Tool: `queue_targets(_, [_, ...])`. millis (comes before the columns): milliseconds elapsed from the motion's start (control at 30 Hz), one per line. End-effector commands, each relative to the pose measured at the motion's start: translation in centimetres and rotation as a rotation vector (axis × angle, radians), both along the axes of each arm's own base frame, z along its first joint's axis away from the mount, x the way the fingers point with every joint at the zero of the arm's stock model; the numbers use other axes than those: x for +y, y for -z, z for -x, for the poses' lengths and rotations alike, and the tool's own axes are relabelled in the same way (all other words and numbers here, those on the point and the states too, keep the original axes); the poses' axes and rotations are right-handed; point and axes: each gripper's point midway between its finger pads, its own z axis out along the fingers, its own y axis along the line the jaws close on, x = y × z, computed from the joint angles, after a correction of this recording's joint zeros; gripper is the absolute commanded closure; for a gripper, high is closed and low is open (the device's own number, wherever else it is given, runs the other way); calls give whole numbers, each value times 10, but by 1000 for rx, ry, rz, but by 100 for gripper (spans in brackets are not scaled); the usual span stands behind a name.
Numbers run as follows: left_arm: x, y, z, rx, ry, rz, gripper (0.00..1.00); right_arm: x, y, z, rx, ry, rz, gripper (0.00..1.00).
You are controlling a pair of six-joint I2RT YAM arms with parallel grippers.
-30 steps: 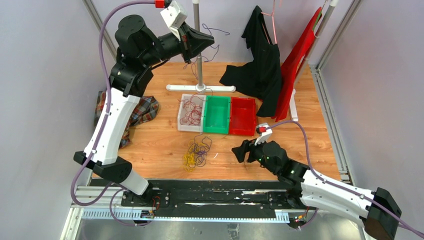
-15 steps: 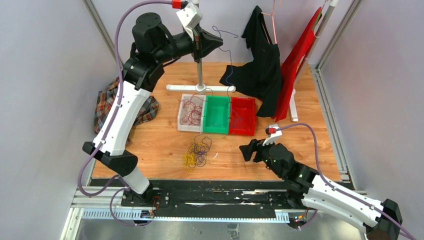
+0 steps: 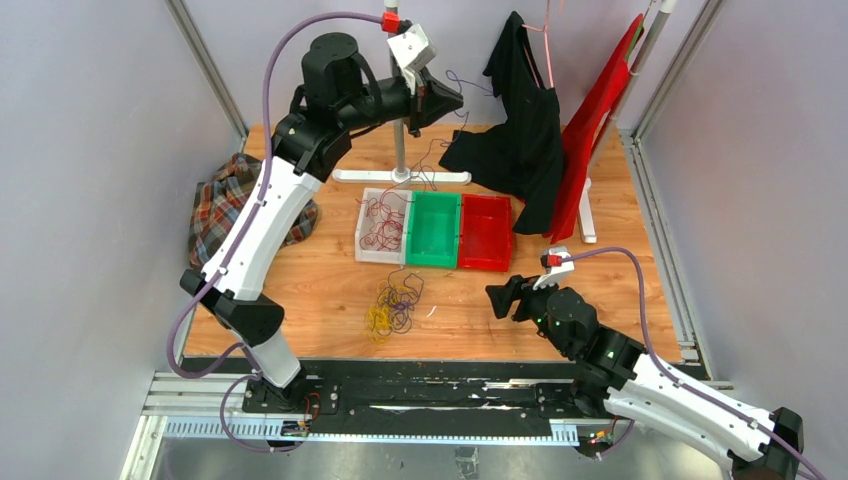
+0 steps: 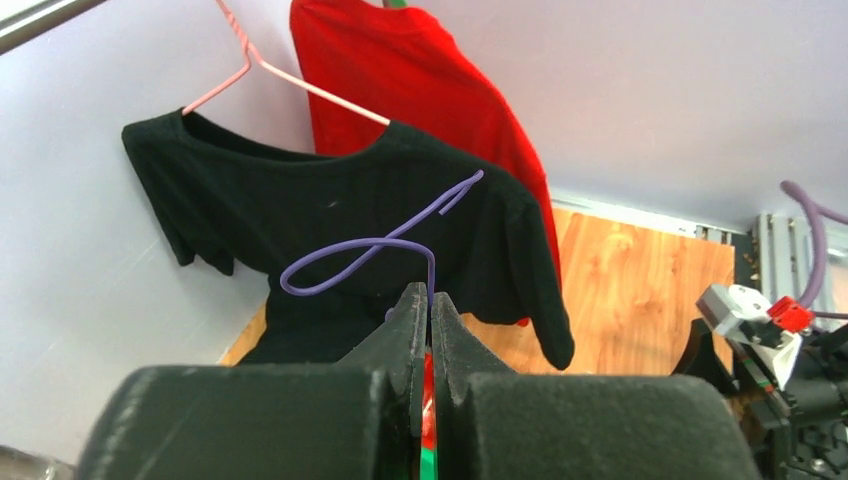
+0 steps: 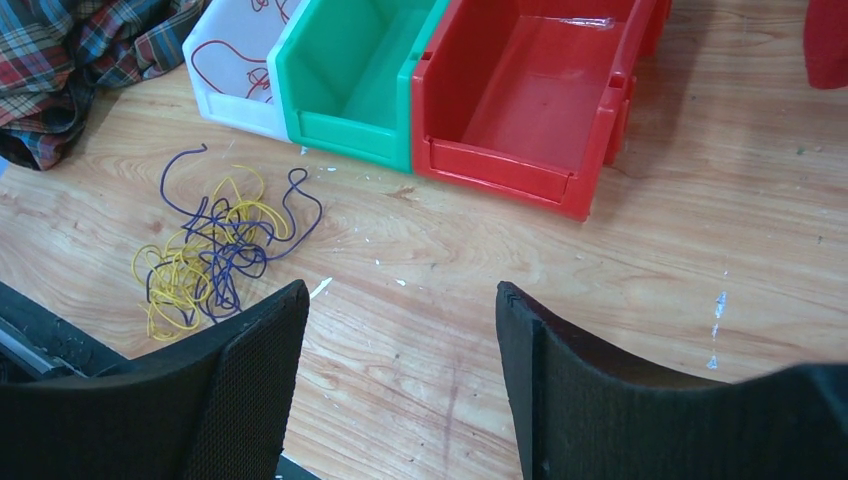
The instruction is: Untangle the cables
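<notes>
- Left gripper (image 4: 430, 298) hangs high, clenched on one purple wire (image 4: 385, 243).
- Right gripper (image 5: 400, 320) hovers over the table (image 5: 600, 260), jaws spread wide, near the yellow-purple tangle (image 5: 212, 252).

left arm (image 3: 262, 215): long white shell links set between rounded matt black joint housings, the largest a black drum shape
right arm (image 3: 690, 400): same build, white shells with black joints and a black block at its far end
hose (image 4: 817, 245): thick, smooth and purple, one running along each arm in loose loops
plug (image 3: 390, 22): small and red, where the hose meets the wrist
camera box (image 3: 412, 47): small, white and angular, one on each wrist
left gripper (image 4: 430, 300): two black tapered fingers with a grainy surface
right gripper (image 5: 400, 300): two broad black fingers, fine mesh texture on the pads (image 5: 255, 388)
</notes>
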Motion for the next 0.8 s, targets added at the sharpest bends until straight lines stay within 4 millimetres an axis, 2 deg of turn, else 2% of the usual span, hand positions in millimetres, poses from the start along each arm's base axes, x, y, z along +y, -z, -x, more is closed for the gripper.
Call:
queue_targets(0, [3, 15, -5, -41, -26, -64, 100, -9, -12, -6, -22, 46, 6, 32])
queue_targets(533, [19, 92, -15, -26, -67, -244, 99, -13, -6, -3, -9, 44, 19, 32])
queue_targets(667, [26, 120, -21, 11, -86, -295, 100, -14, -8, -2, -9, 43, 20, 32])
queue_targets(767, [30, 149, -19, 56, -80, -343, 99, -13, -8, -2, -8, 42, 20, 32])
